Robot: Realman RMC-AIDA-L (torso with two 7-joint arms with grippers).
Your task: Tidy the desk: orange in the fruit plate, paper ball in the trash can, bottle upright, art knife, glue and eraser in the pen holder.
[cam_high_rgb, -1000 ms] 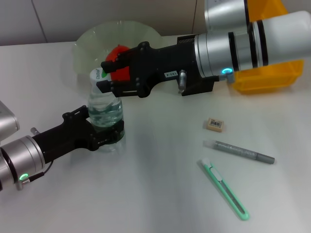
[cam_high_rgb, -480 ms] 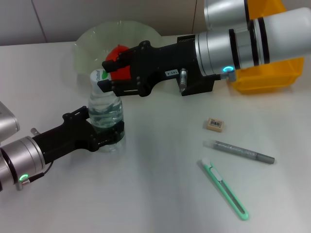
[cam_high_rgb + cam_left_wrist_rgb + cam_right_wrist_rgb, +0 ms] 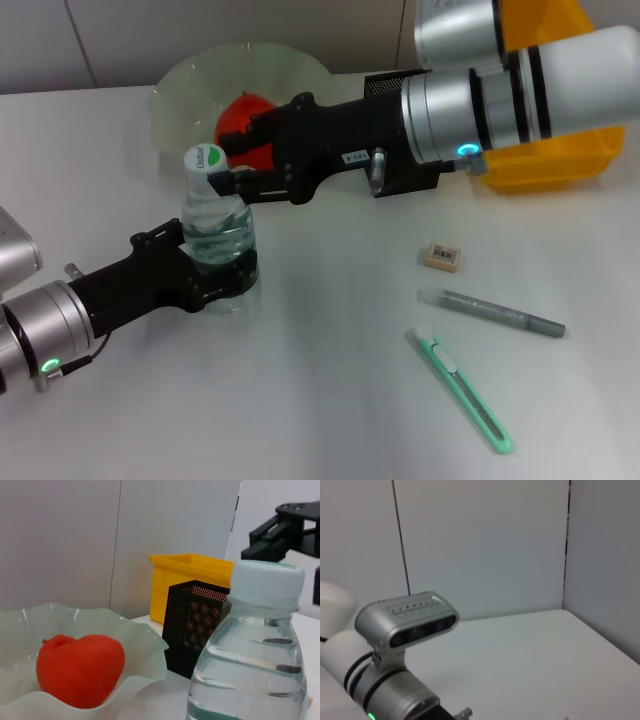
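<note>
On the desk, left gripper [image 3: 215,275] clasps upright bottle [image 3: 217,235].

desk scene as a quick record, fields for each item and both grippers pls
bottle: upright, cap on
left gripper: shut on bottle's lower body
right gripper: open, beside the cap, clear of it
red fruit: in fruit plate
eraser: loose on desk
glue: lying on desk
art knife: lying on desk
pen holder: black mesh, beside yellow bin
</note>
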